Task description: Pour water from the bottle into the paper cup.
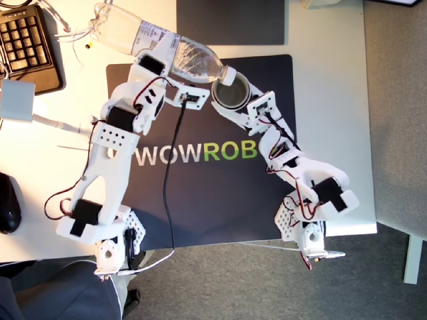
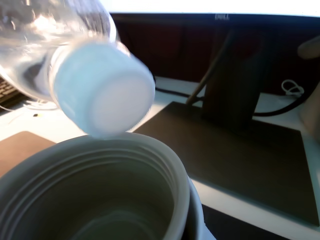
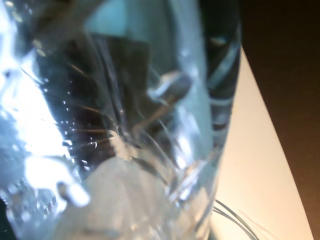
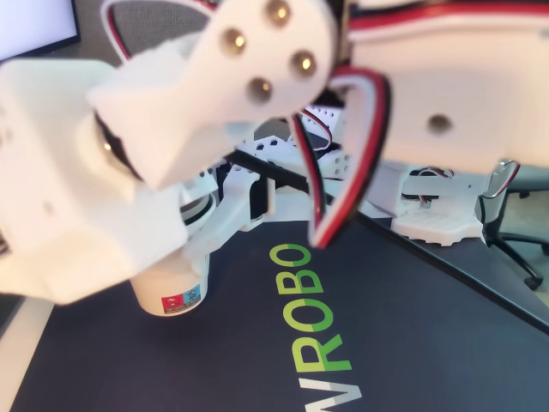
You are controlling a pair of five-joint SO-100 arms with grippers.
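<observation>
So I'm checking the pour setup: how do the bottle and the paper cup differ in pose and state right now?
The bottle is tipped nearly on its side, neck over the rim; the paper cup stands upright on the mat. The bottle is clear and still wears its white cap; the cup is opaque and open-topped, its inside looking dry. The bottle is long, the cup short. Each is gripped by one arm.

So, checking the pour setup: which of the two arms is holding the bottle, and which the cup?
My first hand holds the tilted bottle; my second hand holds the cup under its cap.

Exterior view looks straight down; other view sits low; both share the mat (image 1: 220, 200).
</observation>
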